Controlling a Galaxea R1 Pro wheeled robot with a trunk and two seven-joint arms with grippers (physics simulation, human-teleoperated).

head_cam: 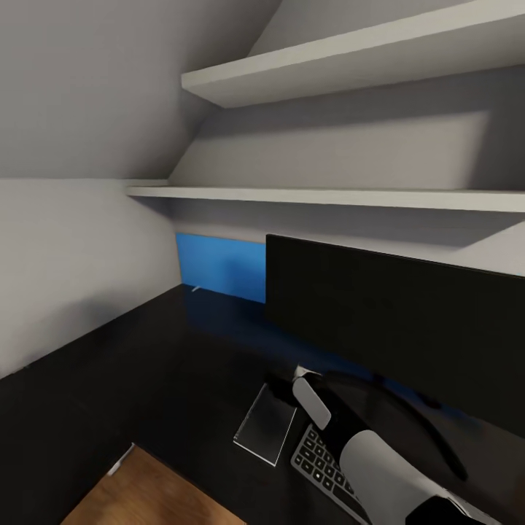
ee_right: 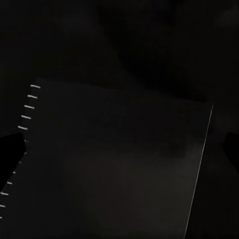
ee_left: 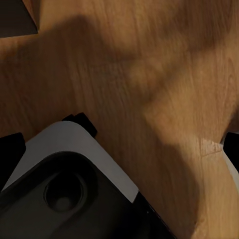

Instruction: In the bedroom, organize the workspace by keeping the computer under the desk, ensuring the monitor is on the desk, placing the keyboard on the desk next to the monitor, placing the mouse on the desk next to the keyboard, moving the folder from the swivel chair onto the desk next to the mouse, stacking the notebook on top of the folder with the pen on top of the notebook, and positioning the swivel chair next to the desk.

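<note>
Under white shelves (head_cam: 350, 197), the black desk (head_cam: 146, 364) holds monitor (head_cam: 394, 321), keyboard (head_cam: 321, 463) and notebook (head_cam: 266, 423). My right arm (head_cam: 364, 445) reaches over the notebook; I cannot tell either pincer's state. Left wrist faces wood floor (ee_left: 149, 74).

The right arm (head_cam: 368, 459) has a glossy black, rounded shell with white panels, one oval near the wrist. The base (ee_left: 64, 184) is white-edged, black, with a round recess.
</note>
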